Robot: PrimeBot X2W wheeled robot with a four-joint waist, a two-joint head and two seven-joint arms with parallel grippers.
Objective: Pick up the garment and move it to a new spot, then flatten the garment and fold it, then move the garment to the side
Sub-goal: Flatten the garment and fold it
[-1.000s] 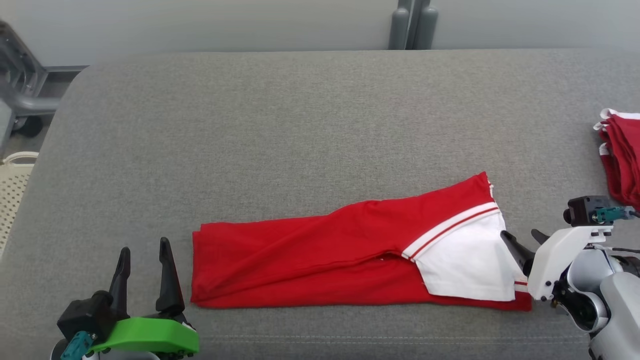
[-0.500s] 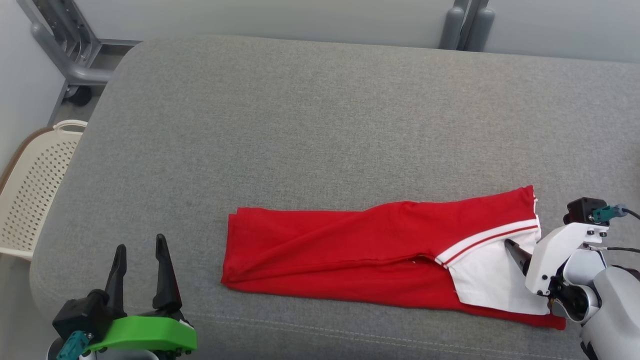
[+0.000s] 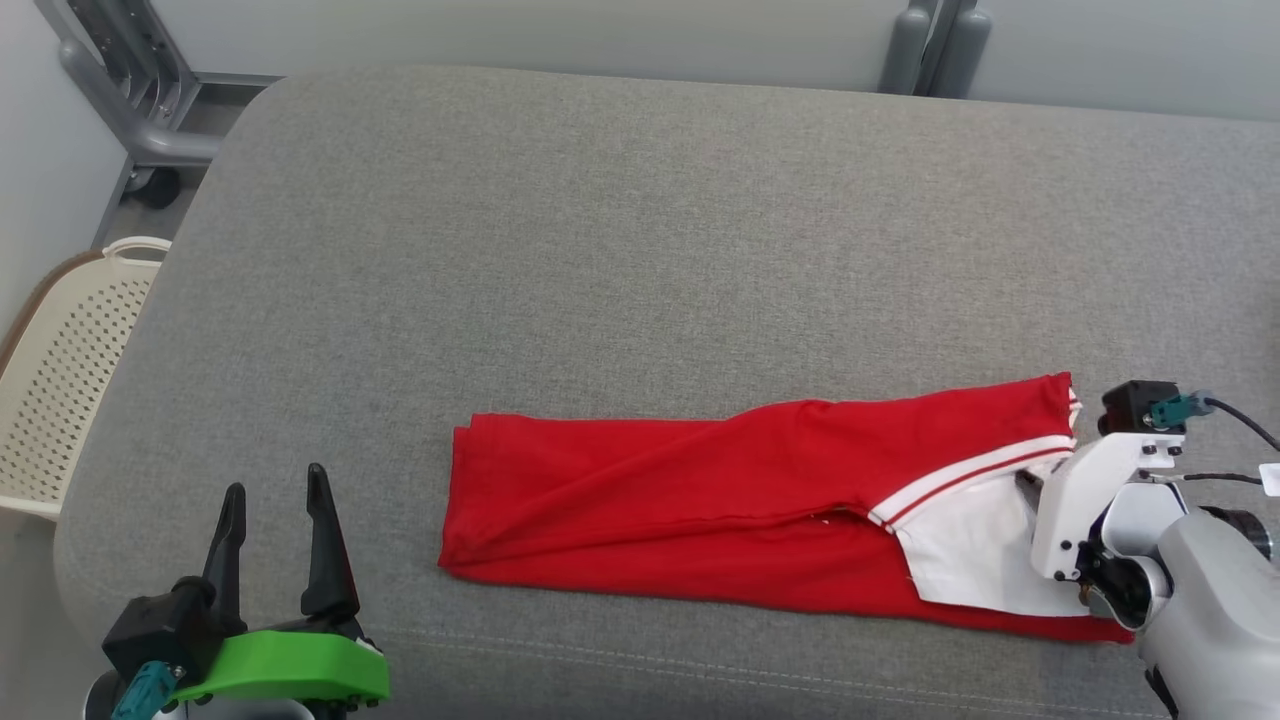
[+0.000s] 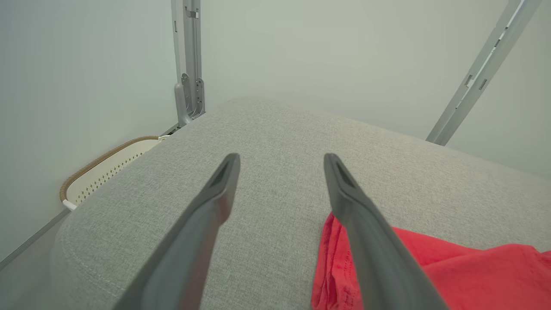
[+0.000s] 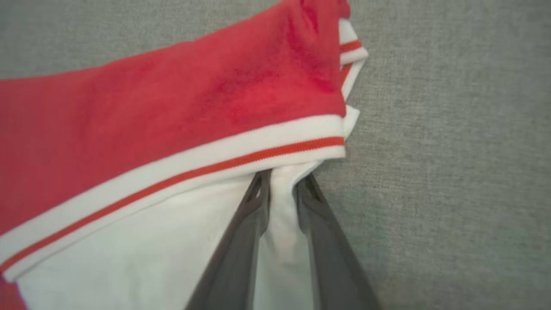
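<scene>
Garment (image 3: 680,510) lay on grey cushion (image 3: 640,250) as long strip, long axis 9-to-3 o'clock in head view. Your right hand (image 5: 282,181) sat at its 3 o'clock end, clenched on fold of white panel under striped band. Your left hand (image 3: 276,478) stood released, holding nothing; strip's 9 o'clock end lay at its 3 o'clock, apart. Right arm nearer; judged to lead coming move. Cream basket (image 3: 60,370) at 9 o'clock off cushion: nothing seen in visible part.

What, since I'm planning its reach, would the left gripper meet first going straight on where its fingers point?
Probably the bare grey cushion: the left gripper is open and seems to aim across it, slightly downward. The red garment lies off to the right, outside that line, though depth is hard to judge.
</scene>
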